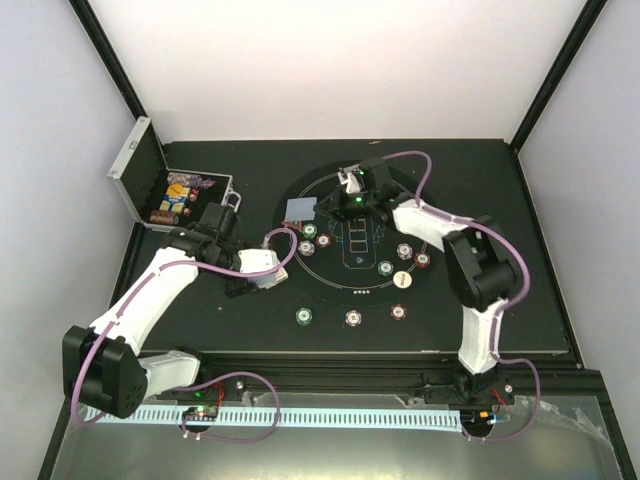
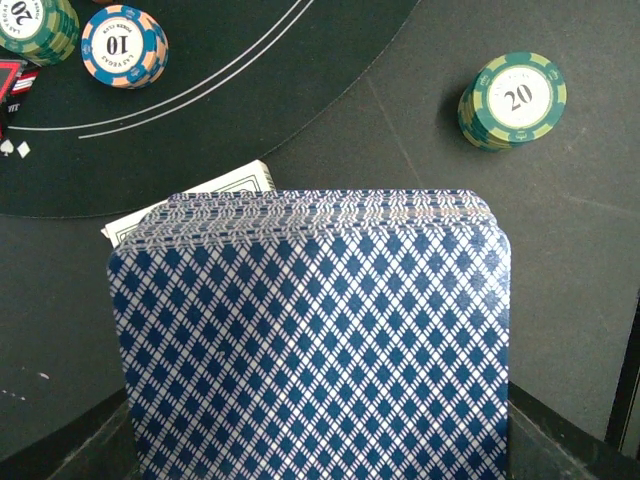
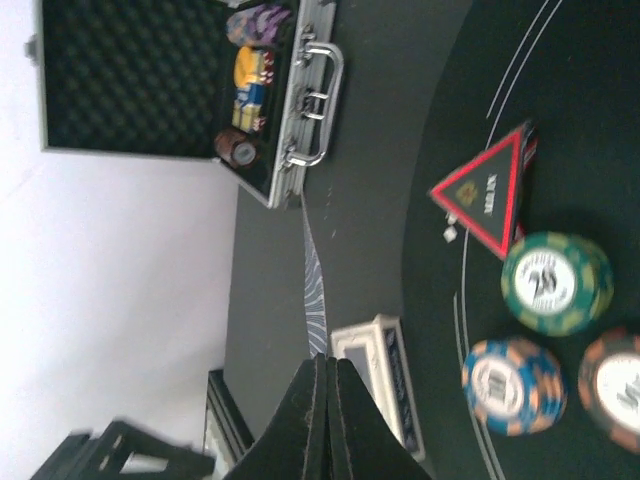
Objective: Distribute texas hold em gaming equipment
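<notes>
Black table (image 1: 500, 300), with a round black mat with printed white lines (image 1: 340, 275) in the middle. Open silver metal case (image 1: 135, 170) at left rear, with chips inside. Left gripper (image 1: 258, 272) is just left of the mat, clamped on a deck of blue-and-white diamond-backed playing cards (image 2: 310, 340). Right gripper (image 3: 325, 360) is over the mat's far side, fingers pressed together on a single card (image 3: 314, 280), seen edge-on. That card is over the mat's left rear edge. Red-edged black triangle marker (image 3: 490, 195) nearby on the mat. Poker chip stacks are spread over the mat, three on the table in front. Green 20 stack (image 2: 512, 100), blue-orange 10 chip (image 2: 123, 45).
</notes>
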